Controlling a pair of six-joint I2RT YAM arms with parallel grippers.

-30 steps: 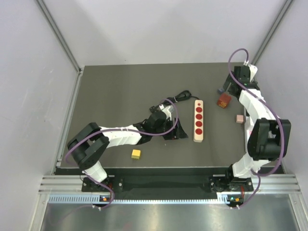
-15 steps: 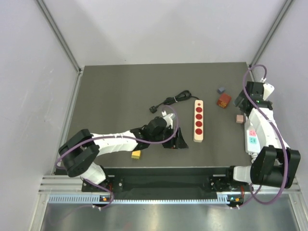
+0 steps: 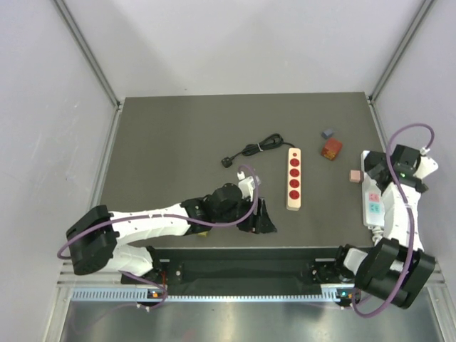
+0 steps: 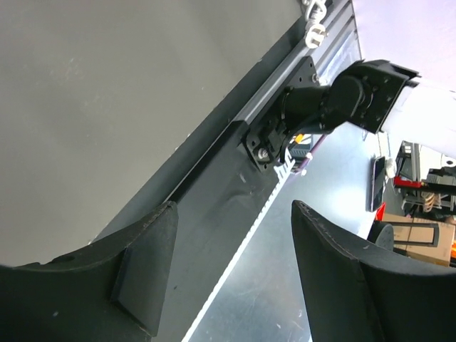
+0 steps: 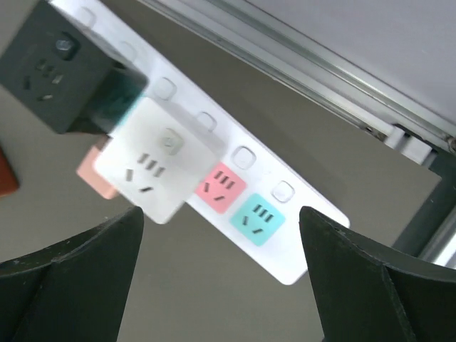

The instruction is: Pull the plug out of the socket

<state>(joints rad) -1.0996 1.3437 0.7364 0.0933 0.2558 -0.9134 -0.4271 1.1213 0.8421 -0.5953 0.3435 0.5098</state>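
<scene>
Left tool (image 4: 234,210) is hanging wide and empty at the near edge of the tabletop (image 3: 178,142), well apart from the job. Right tool (image 5: 221,214) is hovering wide and empty over the glossy white strip (image 5: 267,167), which is lying near-to-far along the right edge. Boxy white plug (image 5: 160,160) is sitting just under my fingers, with a matte black cube (image 5: 60,71) beside it.

I work in a robotics lab cell: plain white panels (image 3: 235,43) box my dark grey desk (image 3: 178,142), aluminium rails (image 3: 235,287) along its near edge.
</scene>
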